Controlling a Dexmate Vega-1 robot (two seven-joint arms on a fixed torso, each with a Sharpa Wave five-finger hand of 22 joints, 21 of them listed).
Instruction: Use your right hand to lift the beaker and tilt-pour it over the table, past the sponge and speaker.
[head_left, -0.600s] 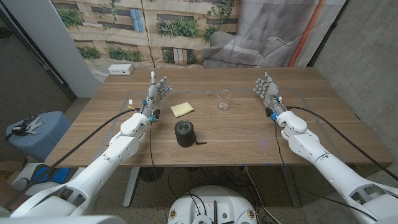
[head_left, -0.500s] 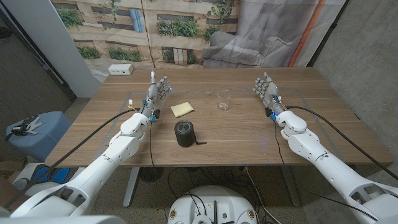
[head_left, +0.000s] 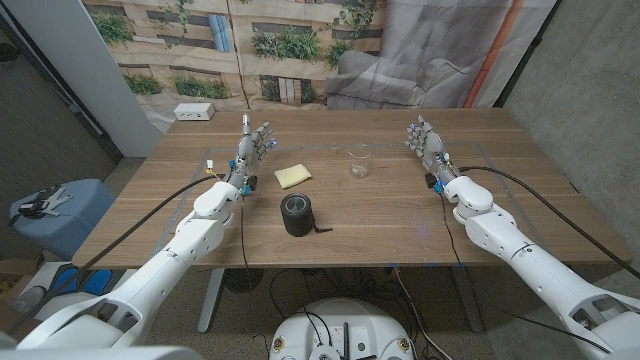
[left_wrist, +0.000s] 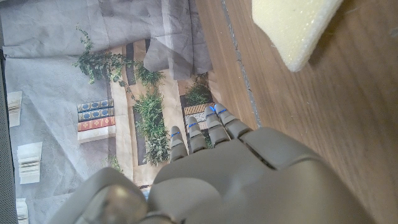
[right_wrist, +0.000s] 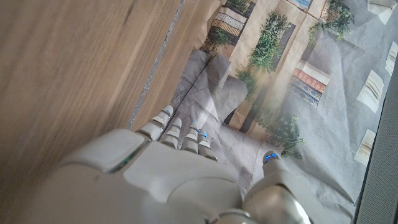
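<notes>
Wooden desk (head_left: 400, 215) stood before a printed backdrop (head_left: 250, 40). Right hand (head_left: 425, 145) was released, fingers apart, at the beaker's (head_left: 359, 161) three o'clock.

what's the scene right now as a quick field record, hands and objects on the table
table: wooden
beaker: clear, upright, far middle of table
sponge: yellow, left of beaker, apart from it
speaker: dark cylinder, nearer the robot than the sponge
left hand: holds nothing, fingers apart, beside sponge
right hand: holds nothing, fingers apart, to the right of beaker, not touching it
task state: beaker not yet lifted
</notes>
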